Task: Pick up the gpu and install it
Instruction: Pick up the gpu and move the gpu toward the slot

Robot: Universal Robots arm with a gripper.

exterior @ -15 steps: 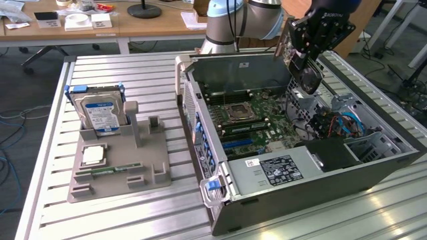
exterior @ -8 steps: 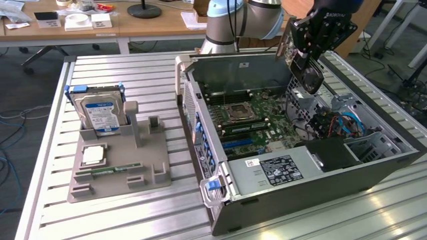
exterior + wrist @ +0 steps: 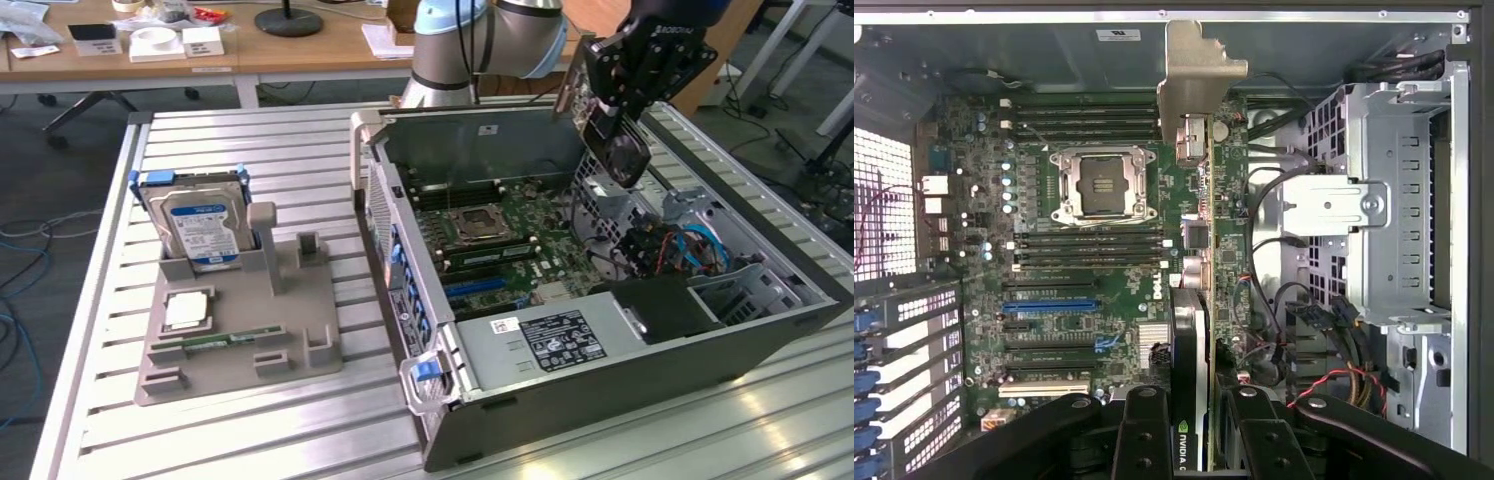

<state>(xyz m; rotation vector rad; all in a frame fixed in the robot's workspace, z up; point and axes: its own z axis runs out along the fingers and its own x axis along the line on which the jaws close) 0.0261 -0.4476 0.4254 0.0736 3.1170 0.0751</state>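
The pincer [image 3: 617,108] is clenched on the gpu [image 3: 622,150] and holds it in the air over the far end of the open computer case [image 3: 614,390], clear of the motherboard [image 3: 494,240]. In the wrist view the gpu [image 3: 1191,345] is seen edge-on between the pincer's [image 3: 1199,440] fingers [image 3: 1144,430], its silver bracket pointing away from the camera, with the motherboard [image 3: 1084,290] below it. Towards the exterior view's left, a hard drive [image 3: 200,225] stands upright in a grey holder [image 3: 240,345] on the slatted worktop [image 3: 240,440].
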